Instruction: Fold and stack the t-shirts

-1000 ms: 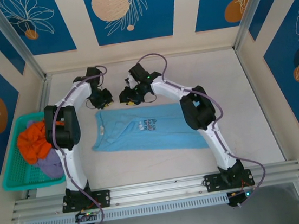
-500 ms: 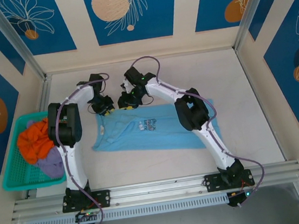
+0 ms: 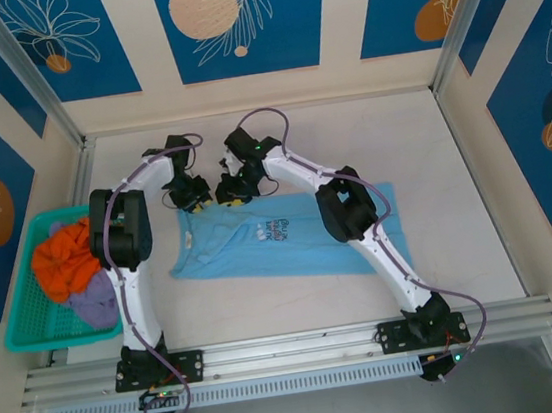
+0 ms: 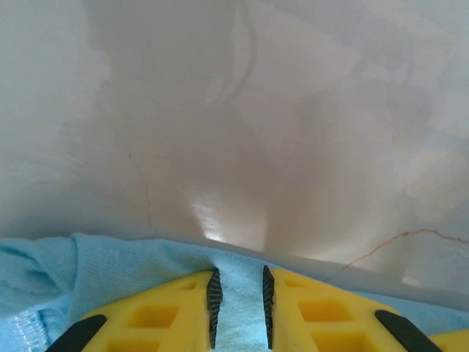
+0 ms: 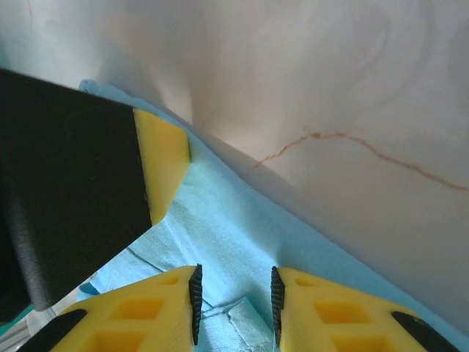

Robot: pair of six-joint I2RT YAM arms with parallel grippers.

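Lying flat near the middle of the table [image 3: 456, 194], the light sky-blue t-shirt [image 3: 282, 251] is seen spread wide from left to right, its small chest lettering [image 3: 273, 231] facing up, though too small to be read. Both arms are reached over to the shirt's far edge, toward its left end, and the two grippers are set close beside each other there. The left gripper [image 3: 195, 202] is placed on that edge nearer the corner, and the right gripper [image 3: 237, 195] just to its right. In the left wrist view, the yellow fingers [image 4: 161, 312] with their black pads are held narrowly apart, and a strip of the blue cloth is seen in the slim gap; it seems to lie loose between the pads rather than pinched, but the angle is poor. Bare pale tabletop is shown beyond the cloth edge. In the right wrist view, the jaws are parted somewhat wider, with blue cloth and a stitched seam [image 5: 236, 317] lying between the fingertips, and nothing is clamped there. The left gripper's black and yellow finger is seen at the upper left of that view, resting on the same cloth. At the table's left side, well apart from the shirt, a teal mesh basket [image 3: 24, 328] is placed, with an orange garment [image 3: 61, 263] and a lavender garment [image 3: 91, 302] heaped inside.
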